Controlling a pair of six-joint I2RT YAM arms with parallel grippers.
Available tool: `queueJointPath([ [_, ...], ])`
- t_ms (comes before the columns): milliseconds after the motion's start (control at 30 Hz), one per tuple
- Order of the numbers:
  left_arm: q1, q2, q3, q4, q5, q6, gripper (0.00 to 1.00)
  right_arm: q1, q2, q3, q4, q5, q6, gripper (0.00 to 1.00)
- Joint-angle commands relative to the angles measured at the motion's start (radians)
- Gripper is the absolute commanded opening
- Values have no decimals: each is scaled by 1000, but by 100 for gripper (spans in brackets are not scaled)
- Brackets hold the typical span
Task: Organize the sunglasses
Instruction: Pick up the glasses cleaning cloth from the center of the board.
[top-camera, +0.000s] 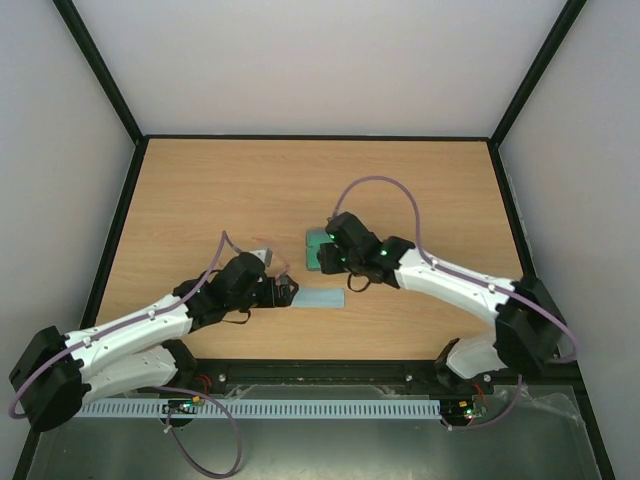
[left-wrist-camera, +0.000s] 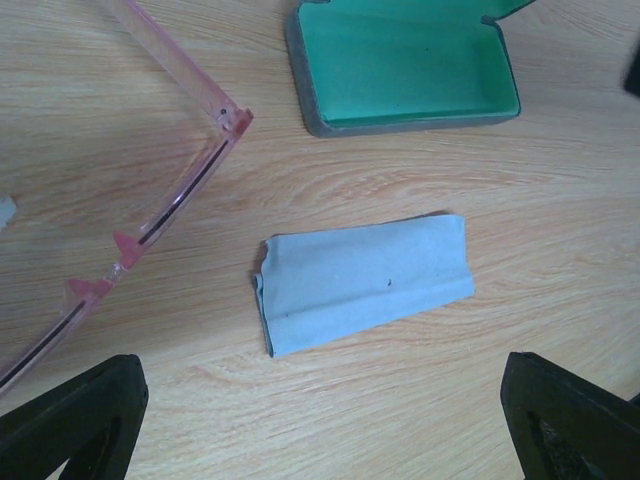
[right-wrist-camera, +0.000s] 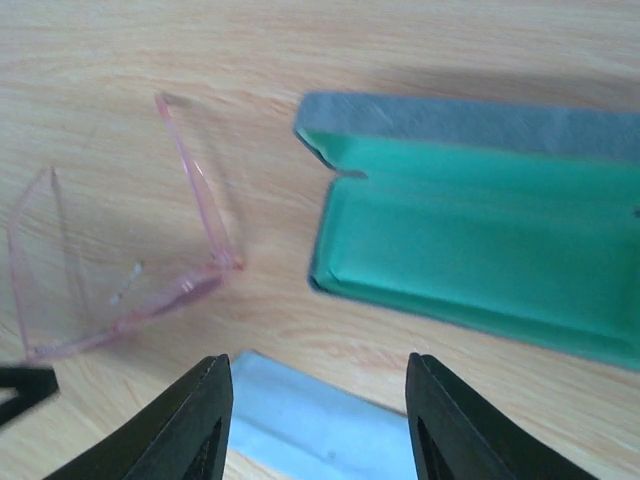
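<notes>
The sunglasses (left-wrist-camera: 182, 188) have a thin translucent pink frame and lie on the wooden table with their arms unfolded; in the right wrist view the sunglasses (right-wrist-camera: 125, 275) sit left of the case. The grey-blue case (left-wrist-camera: 400, 65) lies open, green inside and with nothing in it (right-wrist-camera: 480, 250). A light-blue cloth (left-wrist-camera: 365, 280) lies flat in front of the case (top-camera: 320, 299). My left gripper (left-wrist-camera: 320, 425) is wide open, hovering near the cloth's near edge. My right gripper (right-wrist-camera: 315, 410) is open above the cloth (right-wrist-camera: 320, 425), holding nothing.
The wooden table (top-camera: 220, 190) is framed by black rails and white walls. Both arms meet near the table's middle front, with the right wrist (top-camera: 360, 250) over the case (top-camera: 317, 250) and the left wrist (top-camera: 245, 280) just left of the cloth.
</notes>
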Motion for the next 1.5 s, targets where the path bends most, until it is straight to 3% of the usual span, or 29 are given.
queueJointPath([
  [0,17,36,53,-37,15,27,100,-13,-137,-126,-21,-9,39,50],
  [333,33,69,148,-87,8,44,100,-30,-311,-348,26,-37,119,49],
  [600,35,15,142,-119,4,32,100,-40,-243,-378,63,-33,128,38],
  [867,34,-125,17,-112,16,-18,100,-40,-124,-361,104,-59,115,30],
  [1233,34,-267,-93,-99,63,-50,100,-40,-101,-366,121,-91,108,35],
  [1467,34,-258,-91,-69,75,-45,100,-39,-112,-356,113,-116,113,43],
])
